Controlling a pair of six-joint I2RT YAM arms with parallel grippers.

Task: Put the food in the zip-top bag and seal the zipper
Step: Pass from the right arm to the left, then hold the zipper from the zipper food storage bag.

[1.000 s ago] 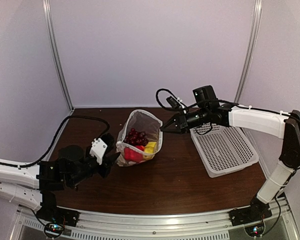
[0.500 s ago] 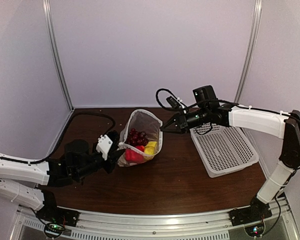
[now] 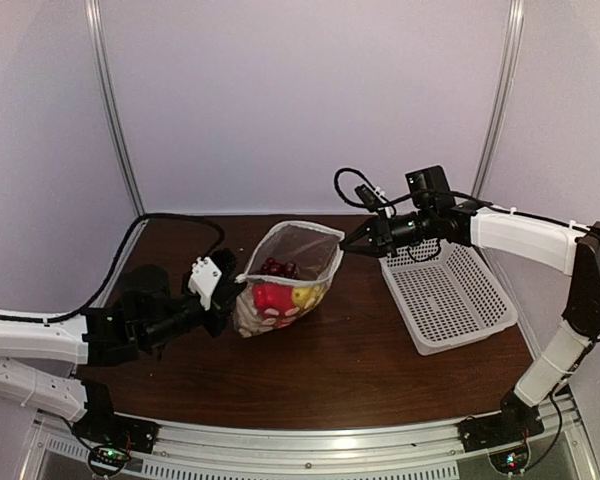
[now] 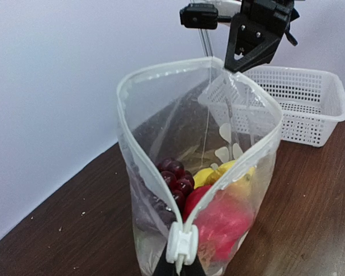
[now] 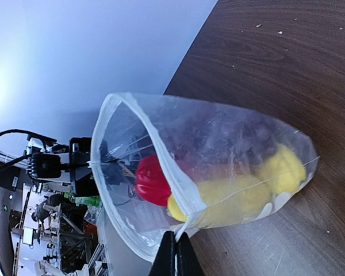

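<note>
Robot lab cell, plain white wall panels (image 3: pixel 300 100), aluminium posts (image 3: pixel 115 110), brown table (image 3: pixel 360 370)

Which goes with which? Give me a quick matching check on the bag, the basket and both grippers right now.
1 bag
2 basket
3 left gripper
4 right gripper

a shut on the bag mouth's right corner
b white, on the table's right side
c mouth open, food inside
d shut at the white zipper end

Pairs: 1-c, 2-b, 3-d, 4-a

- We saw the zip-top bag (image 3: pixel 302 245) standing open with food (image 3: pixel 270 298) inside.
- The left gripper (image 3: pixel 238 284) pinched its near-left mouth end, the right gripper (image 3: pixel 348 243) the opposite end.
</note>
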